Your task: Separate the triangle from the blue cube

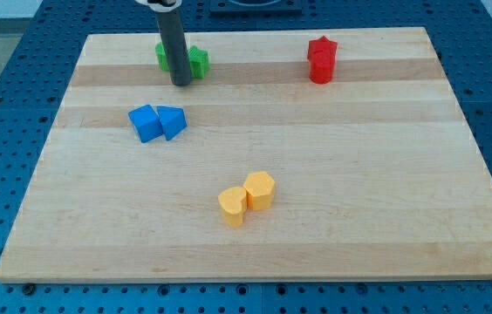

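Note:
A blue cube and a blue triangle lie touching side by side at the view's upper left of the wooden board, the cube on the left. My tip rests on the board just above them, about a block's width from the triangle's top edge, not touching either. The dark rod rises from there to the view's top.
Green blocks sit right behind the rod, partly hidden by it. Two red blocks stand at the upper right. Two yellow blocks lie touching at the lower middle. Blue perforated table surrounds the board.

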Controlling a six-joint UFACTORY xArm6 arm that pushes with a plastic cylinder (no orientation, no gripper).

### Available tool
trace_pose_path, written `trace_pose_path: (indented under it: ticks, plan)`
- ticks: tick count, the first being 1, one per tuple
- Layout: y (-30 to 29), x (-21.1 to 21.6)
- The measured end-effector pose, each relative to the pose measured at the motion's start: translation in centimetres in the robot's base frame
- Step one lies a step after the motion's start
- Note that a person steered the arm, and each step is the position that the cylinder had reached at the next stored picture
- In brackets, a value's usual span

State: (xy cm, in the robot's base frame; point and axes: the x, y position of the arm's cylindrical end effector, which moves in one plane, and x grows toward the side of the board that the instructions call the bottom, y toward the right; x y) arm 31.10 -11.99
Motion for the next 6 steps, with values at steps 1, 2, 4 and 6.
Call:
trace_pose_path:
  ticks: [1,2,4,6]
  plan:
    - [0.0,0.0]
    - [0.0,0.0]
    - [-6.9,6.1]
    - [-1.3,9.1]
